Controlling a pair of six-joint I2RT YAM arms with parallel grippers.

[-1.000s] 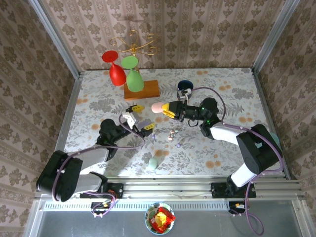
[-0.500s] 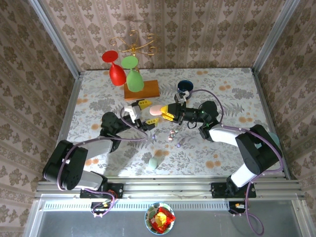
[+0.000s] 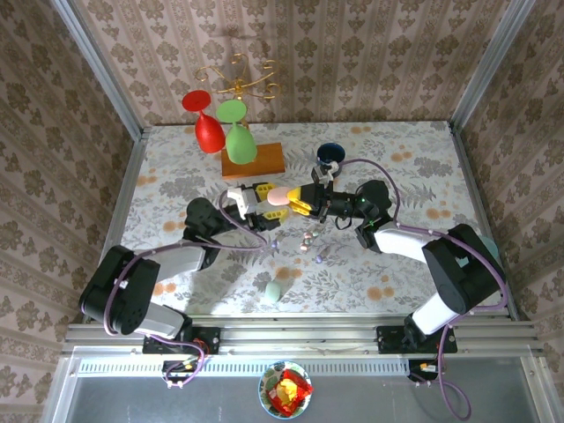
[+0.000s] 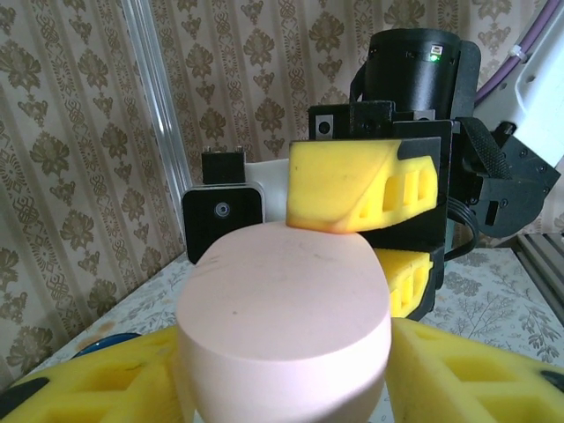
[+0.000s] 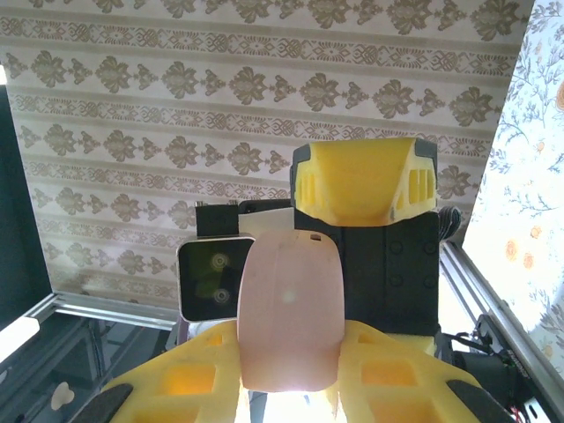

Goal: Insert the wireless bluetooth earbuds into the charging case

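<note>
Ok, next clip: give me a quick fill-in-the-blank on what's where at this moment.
1. The case held in the jaws of the right gripper is ___ in colour.
2. The earbuds lie loose on the ___, not in any case.
3. The other case, lying on the table near its front edge, is pale ___.

Missing words: pink; table; green
</note>
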